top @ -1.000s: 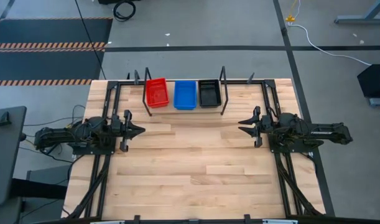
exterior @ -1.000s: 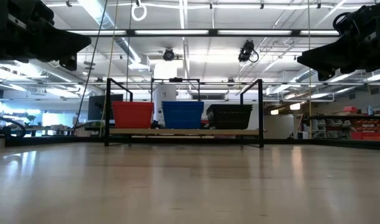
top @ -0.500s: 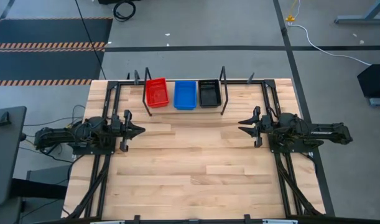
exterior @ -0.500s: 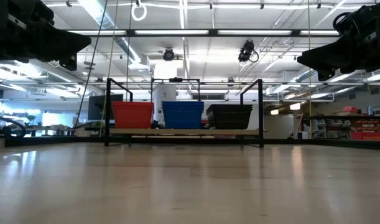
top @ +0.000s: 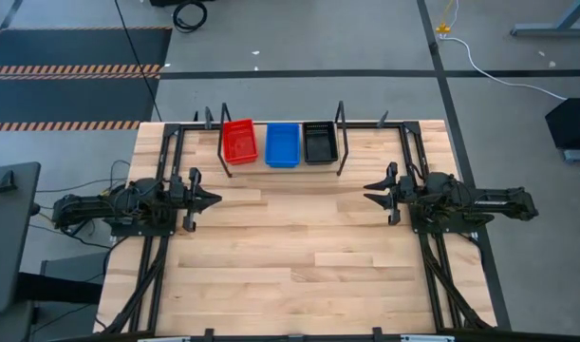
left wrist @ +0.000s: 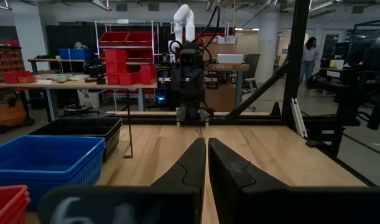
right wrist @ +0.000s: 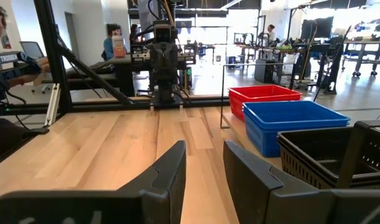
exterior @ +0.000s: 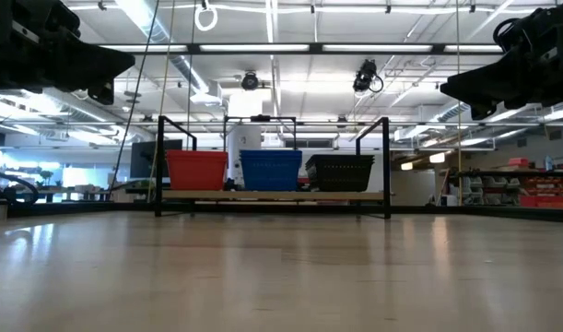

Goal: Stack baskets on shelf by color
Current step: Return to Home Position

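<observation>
The shelf (exterior: 272, 195) stands at the table's far edge, a light board between black wire uprights. On it sit a red basket (top: 238, 141), a blue basket (top: 282, 144) and a black basket (top: 320, 142) side by side, resting on their bottoms; how many are nested in each I cannot tell. My left gripper (top: 212, 199) hovers at the table's left side, shut and empty, its fingers (left wrist: 193, 165) together. My right gripper (top: 368, 198) hovers at the right side, open and empty (right wrist: 204, 149). Both point toward the table's middle, well nearer than the shelf.
Black arm frames (top: 161, 237) run along the table's left and right sides. Bare wooden tabletop (top: 290, 247) spreads between the two arms. People (right wrist: 109, 40) stand and sit in the room beyond the table.
</observation>
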You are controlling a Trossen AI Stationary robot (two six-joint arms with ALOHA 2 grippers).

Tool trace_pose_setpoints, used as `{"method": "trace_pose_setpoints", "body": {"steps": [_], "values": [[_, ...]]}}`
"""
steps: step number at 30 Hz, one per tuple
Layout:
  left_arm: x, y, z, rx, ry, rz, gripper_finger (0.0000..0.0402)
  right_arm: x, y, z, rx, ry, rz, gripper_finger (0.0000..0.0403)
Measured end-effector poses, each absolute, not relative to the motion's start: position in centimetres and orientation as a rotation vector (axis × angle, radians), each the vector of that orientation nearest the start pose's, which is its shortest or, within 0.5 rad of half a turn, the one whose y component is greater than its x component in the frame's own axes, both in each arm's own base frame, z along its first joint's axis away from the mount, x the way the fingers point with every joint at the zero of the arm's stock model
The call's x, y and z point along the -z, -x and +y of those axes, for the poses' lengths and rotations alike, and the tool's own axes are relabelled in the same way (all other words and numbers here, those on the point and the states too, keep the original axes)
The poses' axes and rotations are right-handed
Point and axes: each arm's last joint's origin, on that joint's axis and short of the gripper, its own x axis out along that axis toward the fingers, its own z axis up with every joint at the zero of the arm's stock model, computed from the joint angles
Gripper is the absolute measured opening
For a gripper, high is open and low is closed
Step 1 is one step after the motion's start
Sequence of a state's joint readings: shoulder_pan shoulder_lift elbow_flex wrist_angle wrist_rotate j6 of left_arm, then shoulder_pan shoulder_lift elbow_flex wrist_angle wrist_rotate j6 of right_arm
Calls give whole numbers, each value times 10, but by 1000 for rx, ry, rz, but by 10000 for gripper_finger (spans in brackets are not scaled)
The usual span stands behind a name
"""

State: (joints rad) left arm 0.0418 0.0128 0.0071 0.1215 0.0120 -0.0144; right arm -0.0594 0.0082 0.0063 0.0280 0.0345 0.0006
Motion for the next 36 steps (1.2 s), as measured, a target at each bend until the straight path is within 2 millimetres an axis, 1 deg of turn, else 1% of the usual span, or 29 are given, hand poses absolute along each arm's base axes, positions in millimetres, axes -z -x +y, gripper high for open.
{"method": "trace_pose_setpoints", "body": {"steps": [8, 17, 27, 36], "values": [[-177, -97, 4, -29, 11, -116, 34, -168, -98, -7, 94, 0, -26, 114], [-177, -97, 4, -29, 11, -116, 23, -168, -98, -7, 94, 0, -26, 114], [-177, -97, 4, -28, 11, -115, 36, -168, -98, -7, 94, 0, -26, 114], [-177, -97, 4, -28, 12, -115, 26, -168, -98, -7, 94, 0, -26, 114]]}}
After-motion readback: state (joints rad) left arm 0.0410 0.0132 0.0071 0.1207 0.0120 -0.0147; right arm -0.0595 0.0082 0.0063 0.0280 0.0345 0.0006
